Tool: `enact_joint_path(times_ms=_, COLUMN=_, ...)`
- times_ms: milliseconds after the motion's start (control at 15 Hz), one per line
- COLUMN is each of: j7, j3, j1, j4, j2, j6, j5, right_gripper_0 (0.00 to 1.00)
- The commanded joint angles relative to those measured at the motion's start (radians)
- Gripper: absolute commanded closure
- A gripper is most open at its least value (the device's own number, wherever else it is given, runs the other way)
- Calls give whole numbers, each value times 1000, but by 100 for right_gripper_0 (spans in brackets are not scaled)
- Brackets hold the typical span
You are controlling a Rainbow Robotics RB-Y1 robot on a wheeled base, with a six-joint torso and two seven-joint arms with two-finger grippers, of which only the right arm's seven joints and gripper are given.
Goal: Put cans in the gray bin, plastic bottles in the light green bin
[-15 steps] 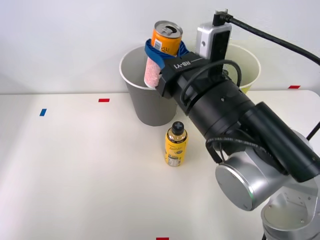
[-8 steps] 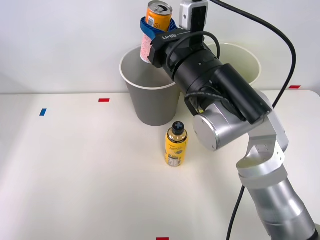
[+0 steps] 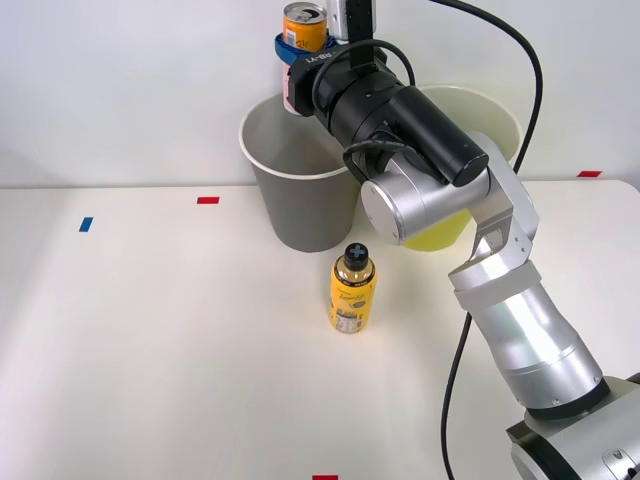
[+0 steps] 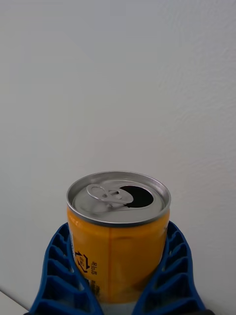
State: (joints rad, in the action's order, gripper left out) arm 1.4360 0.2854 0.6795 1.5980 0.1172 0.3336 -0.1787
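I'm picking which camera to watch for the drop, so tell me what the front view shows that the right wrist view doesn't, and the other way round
Front view only: the gray bin below the raised can, the light green bin behind the arm, and the yellow bottle standing on the table in front of the gray bin.

Right wrist view only: the can's silver top up close, with its pull-tab and open mouth, against a plain wall.

Both: the orange can upright, clamped in the right gripper between the blue ribbed fingers.
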Motion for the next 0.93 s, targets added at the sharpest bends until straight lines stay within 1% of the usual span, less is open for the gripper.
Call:
enact_joint_path(times_ms=67, j7=-5, j3=2, j1=0, j4=-3, j2=10, j6=-1, j5=-5, right_gripper_0=25)
enact_joint_path(times_ms=133, j7=-5, j3=3, j1=0, j4=-1, j2=16, j6=-1, j5=-7, right_gripper_0=0)
enact_joint_path(times_ms=333, j7=-2, j3=28, j1=-3, j4=-1, j2=52, j6=-54, j5=-16, right_gripper_0=0)
enact_joint_path(times_ms=533, j7=-5, j3=49, j1=-55, j4=19, j2=82, j6=-153, j5=-25, right_gripper_0=0)
enact_joint_path(times_ms=667, j7=-2, j3=52, j1=-120, j4=100, j2=102, j6=-160, j5=-30, right_gripper_0=0)
enact_joint_path(times_ms=867, j7=-11, j3=51, j1=-270, j4=275, j2=134, j6=-160, j5=-44, right_gripper_0=0)
enact_joint_path(times_ms=933, j7=-15, j3=43, j1=-353, j4=356, j2=151, j6=-162, j5=-48, right_gripper_0=0)
